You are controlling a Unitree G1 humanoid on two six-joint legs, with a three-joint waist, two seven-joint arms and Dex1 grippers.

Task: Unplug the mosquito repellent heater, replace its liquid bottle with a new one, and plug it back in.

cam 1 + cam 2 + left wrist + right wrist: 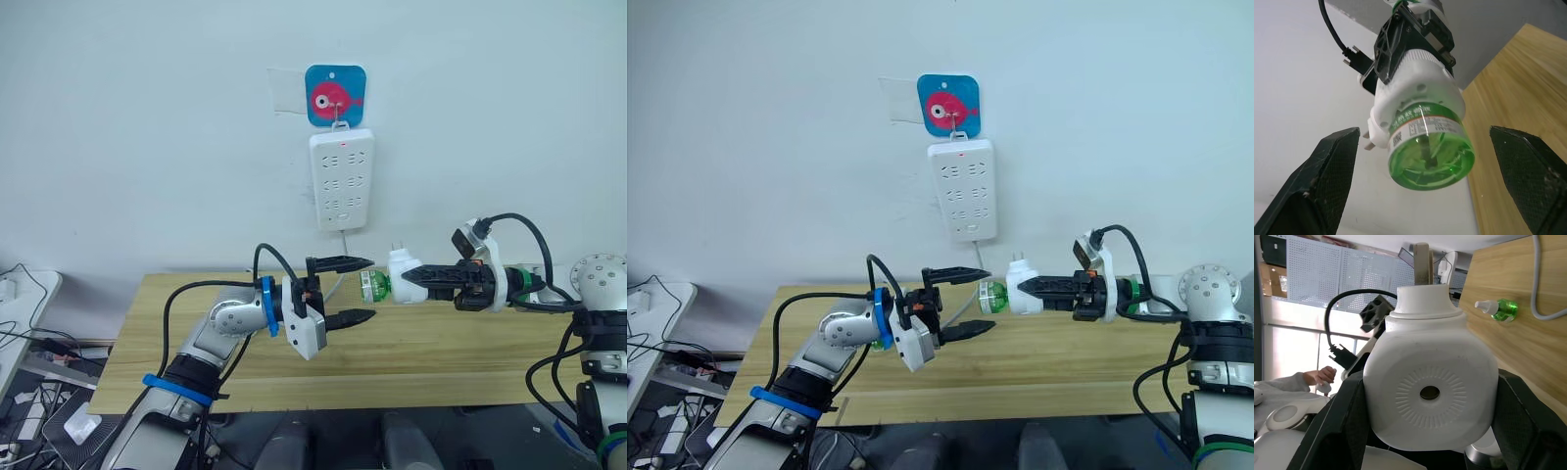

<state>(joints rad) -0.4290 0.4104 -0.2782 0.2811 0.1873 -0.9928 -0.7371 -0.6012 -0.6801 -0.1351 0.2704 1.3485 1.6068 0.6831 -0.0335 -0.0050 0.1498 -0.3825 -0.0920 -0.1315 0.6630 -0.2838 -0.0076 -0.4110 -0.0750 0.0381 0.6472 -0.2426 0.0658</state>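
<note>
Heater clamped in right gripper; left gripper apparently agape.

The mosquito repellent heater hangs above the worktop, near its middle, clamped in the right tool, which reaches in from the right. Its liquid bottle juts from its left side, toward the left tool. That tool comes from the left, fingers spread, one above and one below the bottle's level, not touching it. Behind, on the far wall, the power strip hangs under a hook plate, above the heater. A second bottle lies on the worktop beside a cable.
</note>
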